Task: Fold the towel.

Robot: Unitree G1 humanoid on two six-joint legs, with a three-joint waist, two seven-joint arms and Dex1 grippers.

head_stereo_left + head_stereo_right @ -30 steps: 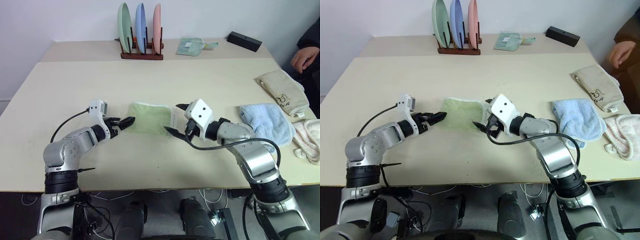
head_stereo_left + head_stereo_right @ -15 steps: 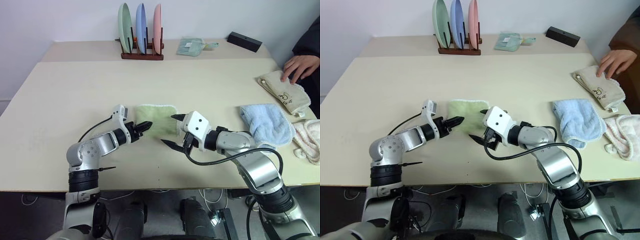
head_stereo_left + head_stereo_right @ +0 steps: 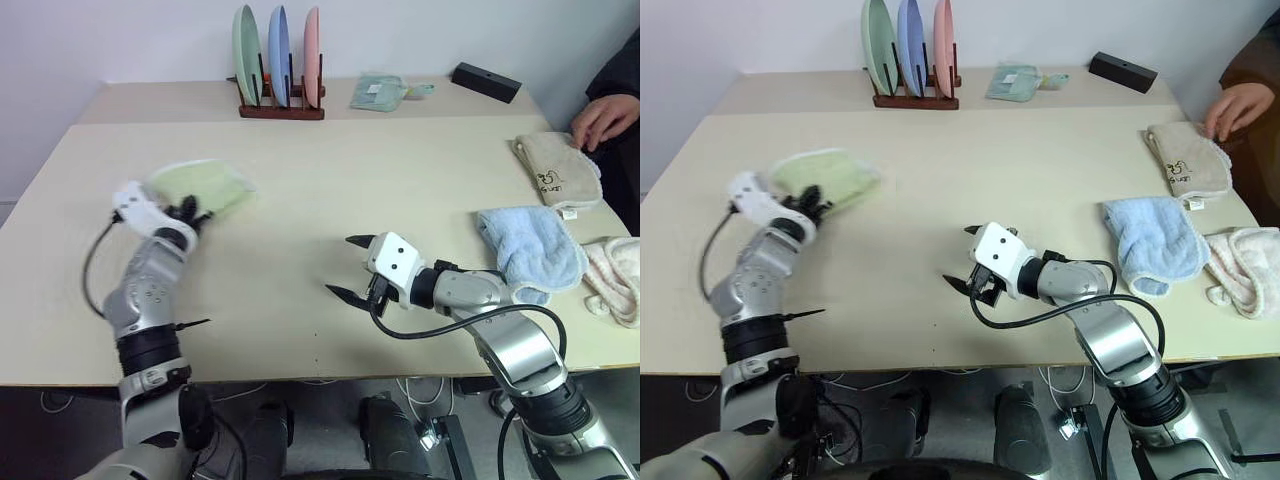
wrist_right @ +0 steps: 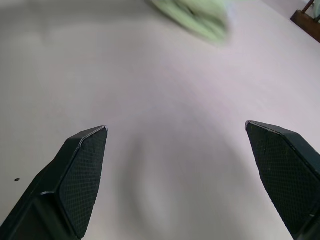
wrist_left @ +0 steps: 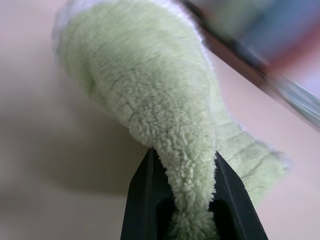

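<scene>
Left pincer (image 5: pixel 182 210) clenched on the towel (image 3: pixel 200 185): in the left wrist view the green terry is pinched between both black fingers (image 5: pixel 140 200) and bunches outward from them. Towel sits at the left side of the desk (image 3: pixel 330 180), apparently lifted off the surface, though motion blur makes contact hard to judge. Right pincer (image 3: pixel 352 268) released, jaws spread wide, nothing between them, near the desk's front middle, well apart from the towel. At the desk's right edge: a light blue towel (image 3: pixel 530 245), a beige towel (image 3: pixel 555 172) with a person's hand (image 3: pixel 603 115) just beside it. Plate rack (image 3: pixel 280 60) at the far side.
</scene>
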